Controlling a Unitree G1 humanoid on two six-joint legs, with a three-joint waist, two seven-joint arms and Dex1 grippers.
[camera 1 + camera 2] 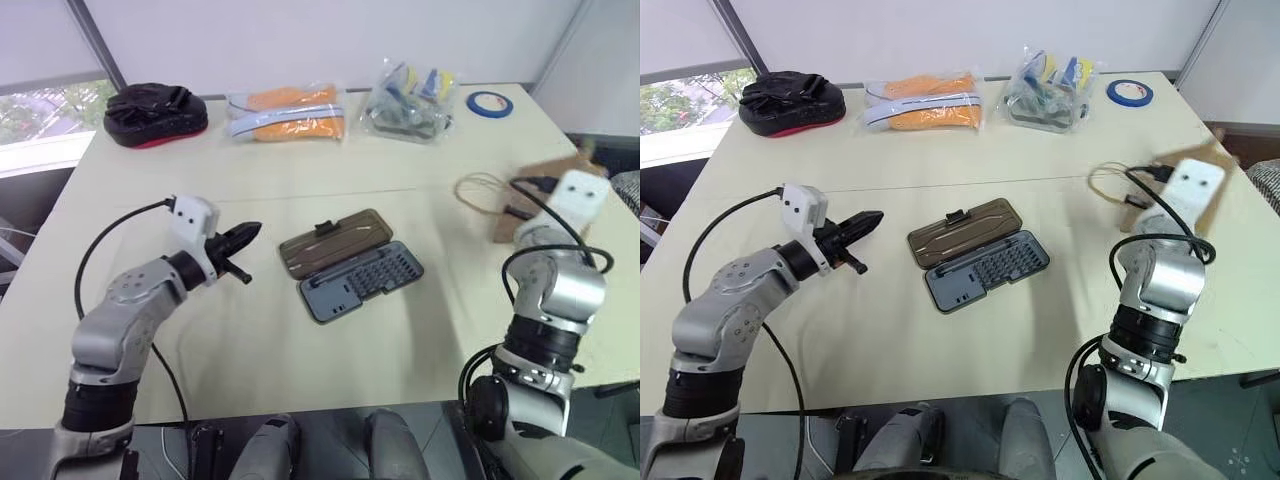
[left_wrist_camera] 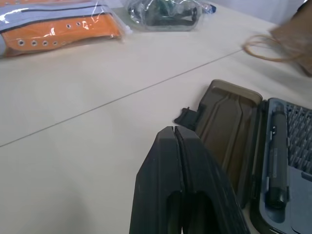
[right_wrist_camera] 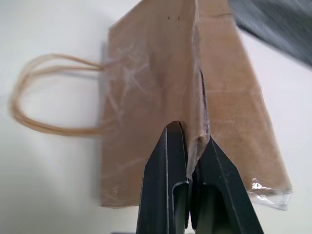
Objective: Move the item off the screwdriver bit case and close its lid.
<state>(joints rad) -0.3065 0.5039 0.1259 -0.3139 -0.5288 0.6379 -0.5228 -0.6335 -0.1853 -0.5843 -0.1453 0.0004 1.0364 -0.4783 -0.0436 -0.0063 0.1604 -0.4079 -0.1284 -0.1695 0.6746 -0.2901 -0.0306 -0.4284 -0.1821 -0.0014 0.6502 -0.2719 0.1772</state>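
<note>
Head views: the paper bag is off the screwdriver bit case, out by the counter edge on the right; the lid lies open, so closing remains.

Left wrist view: left gripper clenched, empty, beside the lid.

Right wrist view: right gripper pinches the bag, seemingly lifted.

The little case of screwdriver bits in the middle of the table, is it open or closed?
Open. The screwdriver bit case lies with its lid folded back flat on the table, leaving the rows of bits uncovered.
</note>
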